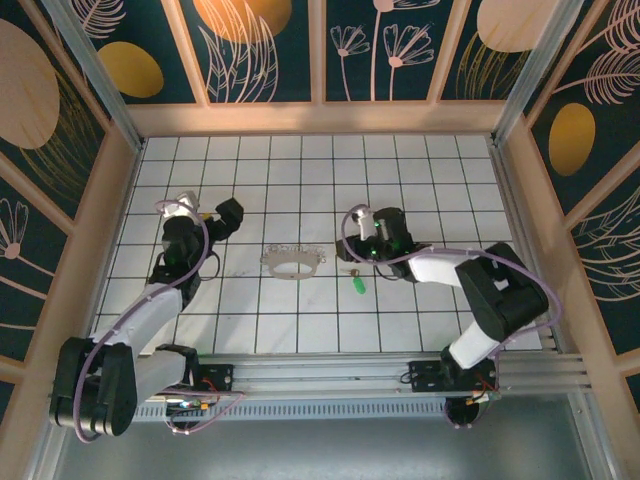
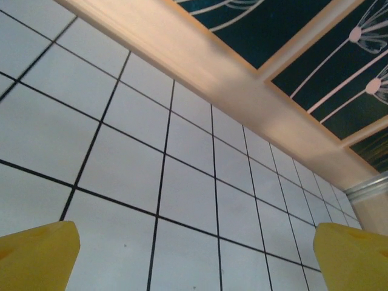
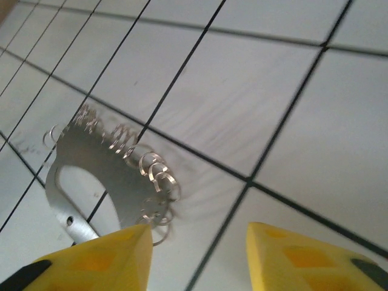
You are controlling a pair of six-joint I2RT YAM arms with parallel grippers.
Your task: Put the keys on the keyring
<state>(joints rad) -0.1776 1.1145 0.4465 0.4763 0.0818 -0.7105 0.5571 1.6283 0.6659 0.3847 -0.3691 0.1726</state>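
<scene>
The left gripper (image 2: 194, 260) is hanging wide open and holding nothing. The right gripper (image 3: 197, 257) is sitting half open, holding nothing, just beside the keyring (image 3: 109, 176). The green key (image 1: 358, 286) is lying on the white tiles (image 1: 250, 180) nearby, not touching the keyring.

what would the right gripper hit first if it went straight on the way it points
Likely the flat silvery metal keyring with wire loops on its rim, just ahead of one yellow finger; between the fingers, bare white tiled table. Depth unclear.
</scene>
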